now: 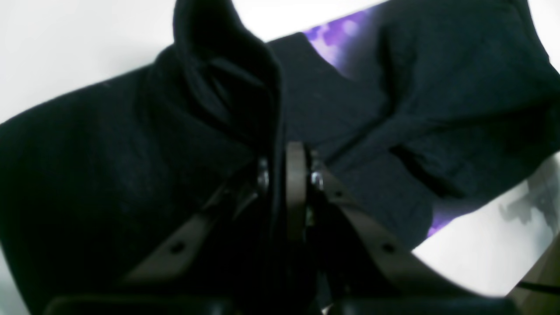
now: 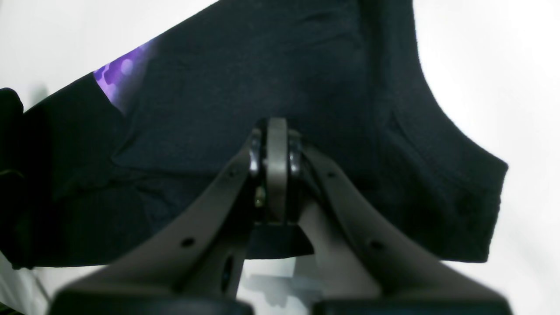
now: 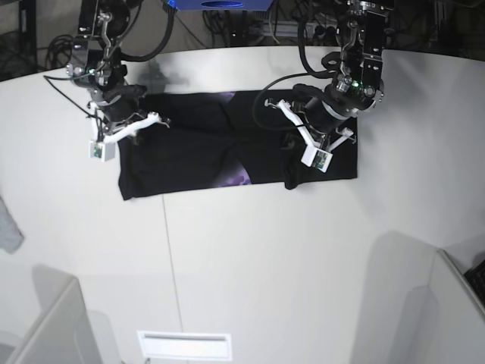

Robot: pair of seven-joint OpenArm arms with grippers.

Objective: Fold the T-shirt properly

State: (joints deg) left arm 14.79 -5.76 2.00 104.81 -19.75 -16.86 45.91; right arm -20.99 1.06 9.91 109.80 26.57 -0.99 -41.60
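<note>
a: where's the t-shirt (image 3: 189, 148) sitting?

b: it's lying spread across the far half of the white worktop (image 3: 265, 273), between the two arms. mostly black side up, with a bit of purple print peeking out near the middle. a small grey scrap (image 3: 7, 227) is lying at the worktop's left edge in the base view, well apart.

a: end effectors?

b: the left end effector (image 1: 284, 175) is pinching a bunched ridge of black cloth, jaws nearly together with fabric running up between them. the right end effector (image 2: 275, 148) is looking pressed narrow too, right over the cloth, but i can't tell from these views if any fabric is actually in it.

a: arm poses?

b: both are reaching down from the far side, wrists tipped toward the cloth. the left arm is working over the base view's right part of the shirt, where a dark clump is rising under it. the right arm is hanging over the other end, near the far edge.

a: how to do this step well?

b: my read, it's mid-fold. the left should be carrying its pinch low and level so the layer lays flat, not dragging the whole shirt. the right should be pinning or lifting its edge in step. risk is the clump landing wrinkled, so spread it before letting go.
</note>
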